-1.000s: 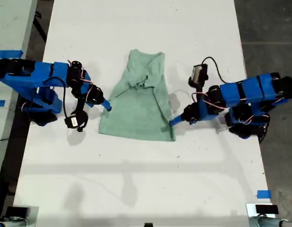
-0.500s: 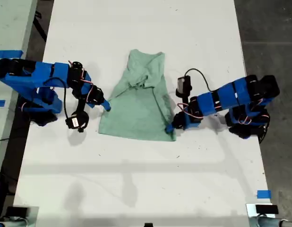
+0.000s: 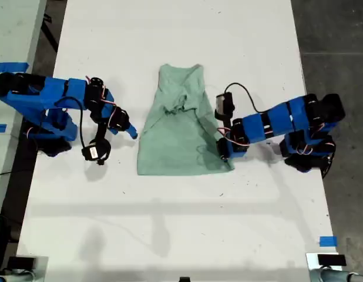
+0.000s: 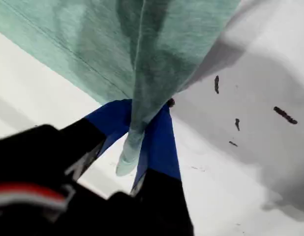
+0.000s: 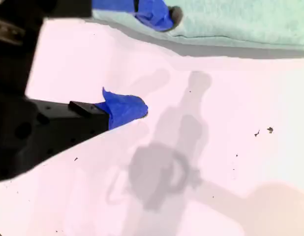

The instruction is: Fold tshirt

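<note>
My first gripper point(image 4: 137, 142), clamped on the tshirt point(image 3: 182, 126) at its edge on the exterior view's right, grips there probably to fold it across mid-tabletop point(image 3: 181, 223), while my second gripper point(image 5: 142, 59) waits open and empty beside it.

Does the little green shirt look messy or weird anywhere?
Yes. The pale mint-green cloth t-shirt is bunched and creased near its collar, not lying flat. My first gripper pinches one edge, lifting it off the white table.
</note>
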Available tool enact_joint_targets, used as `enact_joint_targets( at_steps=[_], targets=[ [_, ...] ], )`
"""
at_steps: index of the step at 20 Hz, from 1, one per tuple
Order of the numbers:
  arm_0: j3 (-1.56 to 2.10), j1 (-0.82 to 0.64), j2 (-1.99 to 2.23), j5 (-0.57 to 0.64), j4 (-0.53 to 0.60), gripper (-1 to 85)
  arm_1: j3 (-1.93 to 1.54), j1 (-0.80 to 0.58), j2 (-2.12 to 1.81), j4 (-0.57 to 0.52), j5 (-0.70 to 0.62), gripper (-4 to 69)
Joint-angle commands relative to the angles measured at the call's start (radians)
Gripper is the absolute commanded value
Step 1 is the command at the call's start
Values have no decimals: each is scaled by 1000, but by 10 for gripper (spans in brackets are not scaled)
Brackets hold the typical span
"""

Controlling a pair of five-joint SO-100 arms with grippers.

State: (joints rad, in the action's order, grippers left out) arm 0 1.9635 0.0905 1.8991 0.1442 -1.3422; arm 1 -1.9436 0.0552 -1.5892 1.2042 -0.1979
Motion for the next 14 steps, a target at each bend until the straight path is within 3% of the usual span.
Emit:
enact_joint_targets(
  at_steps=[1,4,9,12,13,14],
  targets=[
    [-52,23,0,-9,18,204,167,32,-6,114,-25,-17],
    [-54,21,-9,-8,34,204,319,15,0,97,-25,-17],
    [-60,18,-15,-5,35,202,370,-48,51,-181,21,-17],
    [-64,21,-15,-9,31,202,383,-84,222,-276,51,-19],
    [-64,23,-15,-9,32,201,402,-89,290,-301,54,-10],
    [-66,23,-15,-9,32,201,443,-89,359,-291,61,61]
  ],
)
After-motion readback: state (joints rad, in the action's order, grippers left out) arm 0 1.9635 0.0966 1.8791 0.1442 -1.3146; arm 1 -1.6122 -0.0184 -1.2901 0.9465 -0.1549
